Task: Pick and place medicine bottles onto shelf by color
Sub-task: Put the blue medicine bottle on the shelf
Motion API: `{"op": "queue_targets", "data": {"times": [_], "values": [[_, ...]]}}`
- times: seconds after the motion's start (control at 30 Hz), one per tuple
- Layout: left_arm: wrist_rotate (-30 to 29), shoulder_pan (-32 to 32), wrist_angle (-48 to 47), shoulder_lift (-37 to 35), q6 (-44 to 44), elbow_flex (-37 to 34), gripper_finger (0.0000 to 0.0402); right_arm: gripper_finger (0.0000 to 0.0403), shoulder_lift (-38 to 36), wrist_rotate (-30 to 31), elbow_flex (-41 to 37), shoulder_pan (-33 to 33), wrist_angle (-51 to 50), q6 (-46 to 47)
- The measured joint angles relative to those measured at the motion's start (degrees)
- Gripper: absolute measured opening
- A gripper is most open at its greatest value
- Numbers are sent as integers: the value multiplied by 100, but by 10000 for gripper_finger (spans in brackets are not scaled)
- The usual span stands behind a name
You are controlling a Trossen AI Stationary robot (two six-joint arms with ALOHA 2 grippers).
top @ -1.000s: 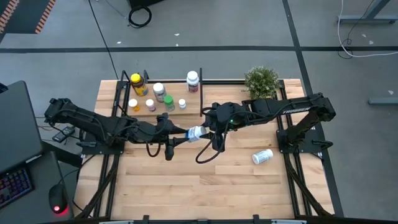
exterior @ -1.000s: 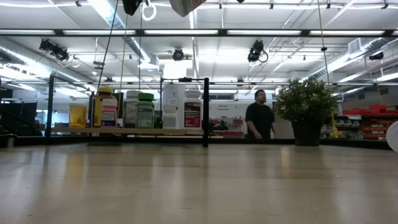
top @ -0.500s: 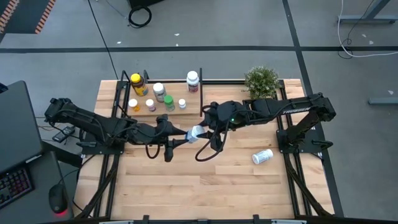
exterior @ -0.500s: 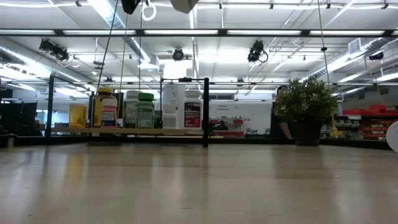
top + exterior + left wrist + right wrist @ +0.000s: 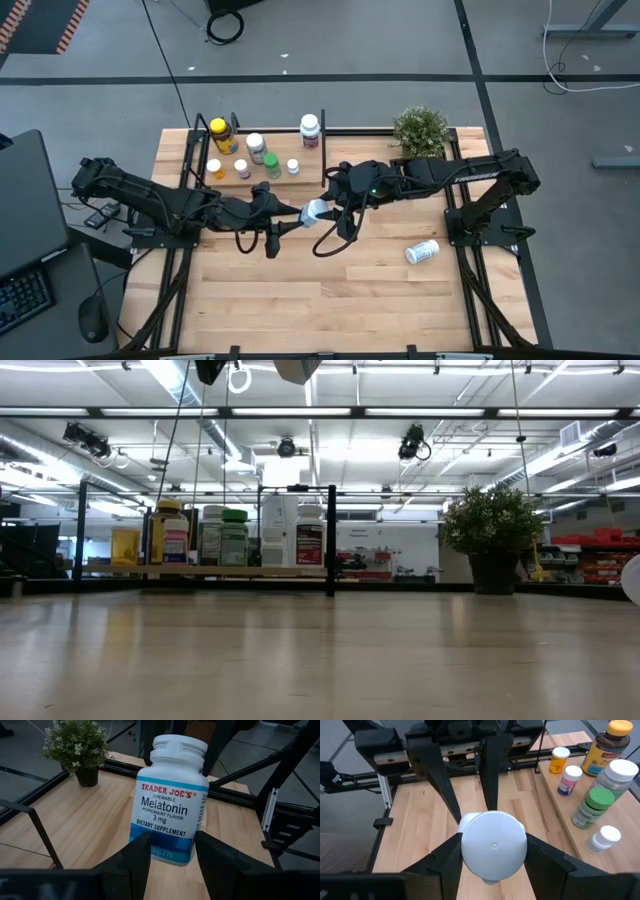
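A white medicine bottle point(image 5: 314, 212) with a blue label hangs in the air over the middle of the table, between my two grippers. My left gripper point(image 5: 300, 217) comes from the table's left and is shut on its base end point(image 5: 165, 852). My right gripper point(image 5: 328, 207) comes from the right and is shut on its white cap point(image 5: 493, 845). The shelf point(image 5: 285, 150) stands at the far left of the table with several bottles upright on it, among them an amber yellow-capped one point(image 5: 220, 133) and a green one point(image 5: 272, 163). Another white bottle point(image 5: 422, 251) lies on its side at the right. My left gripper pinches the bottle's lower body near its base point(image 5: 150, 851) between its two fingers point(image 5: 132, 862). They reach in about level from the table's left and lie along the bottle. The bottle is lifted clear, cap pointing away toward the other arm. My right gripper has the bottle's cap point(image 5: 470, 845) between its two fingers point(image 5: 445, 857), one on each side of it. The fingers come from the table's right, slanting somewhat down, along the bottle's length. The bottle's body beyond the cap is hidden by the cap itself.
A small green potted plant point(image 5: 420, 130) stands at the far right, well to the right of the shelf's end post point(image 5: 323, 150). Black frame rails run along the table's left and right edges. Bare planks lie toward the near edge point(image 5: 320, 300).
My left gripper has kept about still; my right gripper has risen a little and the bottle has tilted. In the room behind the table, a person has walked to the right and gone out of sight.
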Motion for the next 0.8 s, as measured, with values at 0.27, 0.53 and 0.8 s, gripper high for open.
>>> {"op": "queue_targets", "data": {"times": [0.27, 0.53, 0.8], "values": [[-26, 2, 179, 145, -63, -2, 162, 193, 0, 37, 0, -22, 148, -2], [-20, 0, 313, 264, -21, -7, 162, 193, 2, 113, 2, -21, 318, 0], [-111, 2, -202, -133, 83, -4, 162, 193, 2, 164, 7, -24, 154, -54]]}}
